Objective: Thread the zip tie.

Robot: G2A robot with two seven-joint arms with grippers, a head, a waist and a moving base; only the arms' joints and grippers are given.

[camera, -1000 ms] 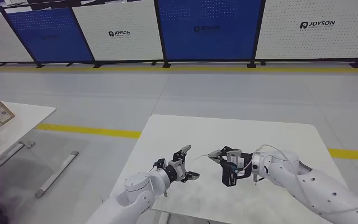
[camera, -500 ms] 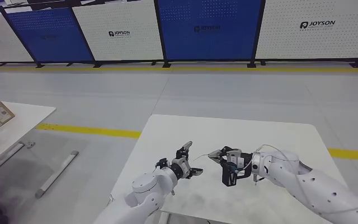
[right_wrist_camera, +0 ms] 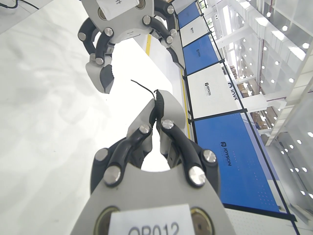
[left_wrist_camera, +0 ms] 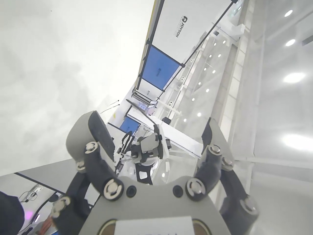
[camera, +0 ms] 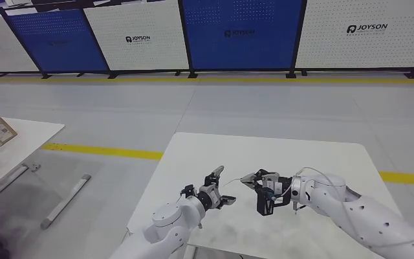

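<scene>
- One arm moved over the last second: the grey-and-black two-finger left gripper (camera: 223, 185), fingers spread and empty, has edged toward 3 o'clock and rolled its wrist.
- Matching right gripper (right_wrist_camera: 157, 100) hasn't budged; pads pressed together, pinching the thin dark plastic zip tie (right_wrist_camera: 143, 87).
- Tie's free tail points to 9 o'clock in the top view, at the left's open gap; can't tell if it's inside yet.
- Both hang over the white rectangular table (camera: 291, 149).
- Read: line-up closing, tail not grabbed, threading still ahead.
</scene>
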